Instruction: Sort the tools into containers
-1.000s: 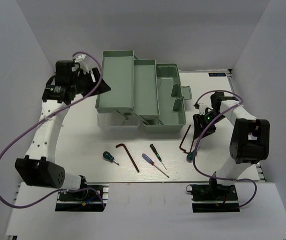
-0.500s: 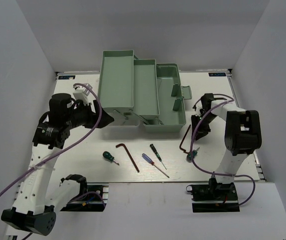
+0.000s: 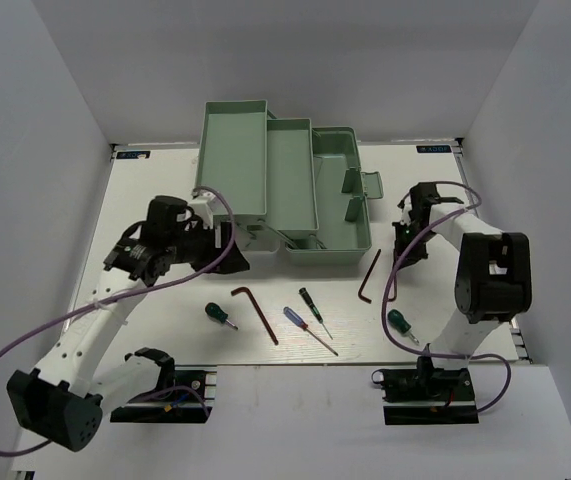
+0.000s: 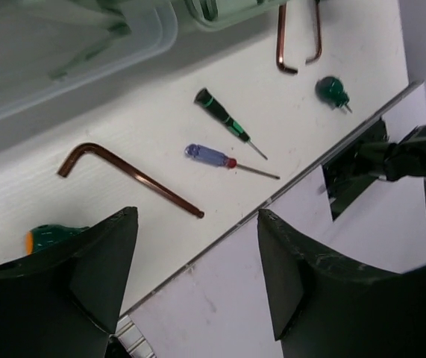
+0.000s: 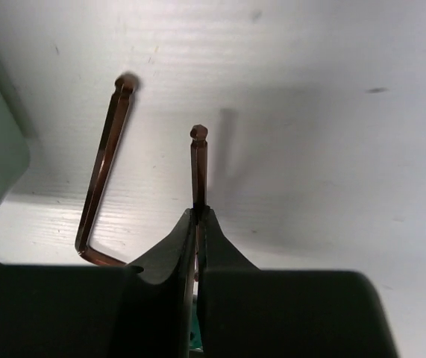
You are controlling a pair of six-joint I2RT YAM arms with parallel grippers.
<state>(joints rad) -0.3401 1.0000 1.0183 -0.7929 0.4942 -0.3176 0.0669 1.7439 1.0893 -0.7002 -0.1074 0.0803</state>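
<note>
Right claw (image 5: 198, 212) is pinched shut on a hex key (image 5: 198, 164), seemingly lifted; a second key (image 5: 103, 164) lies just beside it. Left claw (image 4: 196, 220) stands open.

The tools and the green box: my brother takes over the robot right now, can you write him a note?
Left gripper: jaws open, empty. Right gripper: jaws shut on a hex key.
On the table: second hex key beside it, third hex key, left green screwdriver, right green screwdriver, blue screwdriver, black screwdriver.
Done: no tool shows in the toolbox.
Left: all seven tools.
</note>
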